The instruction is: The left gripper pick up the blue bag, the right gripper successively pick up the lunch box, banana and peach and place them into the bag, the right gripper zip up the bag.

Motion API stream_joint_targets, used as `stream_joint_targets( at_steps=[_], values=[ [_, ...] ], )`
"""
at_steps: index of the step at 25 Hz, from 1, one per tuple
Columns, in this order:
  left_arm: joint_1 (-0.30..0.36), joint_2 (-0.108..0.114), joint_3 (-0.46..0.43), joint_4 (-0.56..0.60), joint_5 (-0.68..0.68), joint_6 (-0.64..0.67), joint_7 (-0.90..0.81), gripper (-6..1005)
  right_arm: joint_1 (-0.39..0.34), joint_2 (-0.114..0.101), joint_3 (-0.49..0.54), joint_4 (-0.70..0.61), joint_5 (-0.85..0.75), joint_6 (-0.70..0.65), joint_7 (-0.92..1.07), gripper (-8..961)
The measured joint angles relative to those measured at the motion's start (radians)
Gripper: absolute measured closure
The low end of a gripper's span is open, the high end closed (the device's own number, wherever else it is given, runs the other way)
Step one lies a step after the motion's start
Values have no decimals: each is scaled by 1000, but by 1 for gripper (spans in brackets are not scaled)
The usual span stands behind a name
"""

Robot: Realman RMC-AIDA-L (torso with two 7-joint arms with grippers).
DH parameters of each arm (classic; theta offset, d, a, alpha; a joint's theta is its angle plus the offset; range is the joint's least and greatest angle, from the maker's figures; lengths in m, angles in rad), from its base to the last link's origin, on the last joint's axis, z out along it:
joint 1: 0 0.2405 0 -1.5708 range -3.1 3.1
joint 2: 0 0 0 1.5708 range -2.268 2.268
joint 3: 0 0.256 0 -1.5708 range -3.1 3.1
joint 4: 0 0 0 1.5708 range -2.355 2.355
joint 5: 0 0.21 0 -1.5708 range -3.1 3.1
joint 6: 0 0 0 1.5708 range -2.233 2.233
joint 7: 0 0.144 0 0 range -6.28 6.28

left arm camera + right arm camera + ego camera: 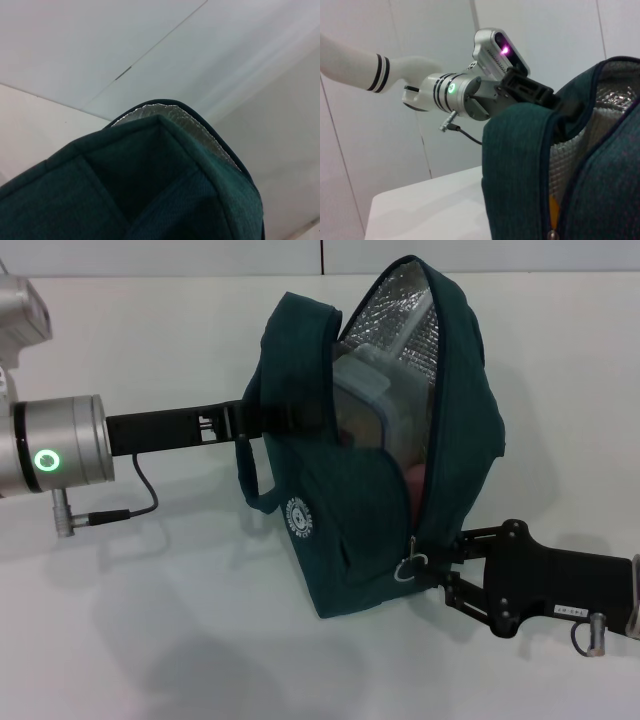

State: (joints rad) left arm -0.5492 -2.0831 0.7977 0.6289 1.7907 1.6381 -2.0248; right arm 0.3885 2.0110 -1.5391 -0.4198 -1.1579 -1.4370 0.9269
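On the table (150, 640), the bag (350, 540) stands gaping, its rim clamped by the left gripper (250, 423). Inside show the lunch box (365, 390), something pink, perhaps the peach (418, 480), and a yellow bit, perhaps the banana (553, 206). Packing looks finished; zipping remains. Right gripper (440, 560) sits at the zipper pull (410, 567), fingers' state unclear.

Plain white surface (180, 640) fills the head view, soft grey shadows pooling toward its near edge. Along the far edge rises a pale wall (150, 255), split by one thin dark vertical seam (322, 255), possibly a panel joint. Light is even, diffuse.
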Motion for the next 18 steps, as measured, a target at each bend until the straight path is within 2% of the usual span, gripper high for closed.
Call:
stream_joint_targets(
  at_steps=[11, 18],
  values=[
    [0, 0, 0, 0, -1, 0, 0, 951, 19, 3, -46, 4, -2, 0, 2, 756],
    [0, -1, 0, 0, -1, 0, 0, 951, 21, 5, -43, 4, 6, 0, 2, 759]
  ],
)
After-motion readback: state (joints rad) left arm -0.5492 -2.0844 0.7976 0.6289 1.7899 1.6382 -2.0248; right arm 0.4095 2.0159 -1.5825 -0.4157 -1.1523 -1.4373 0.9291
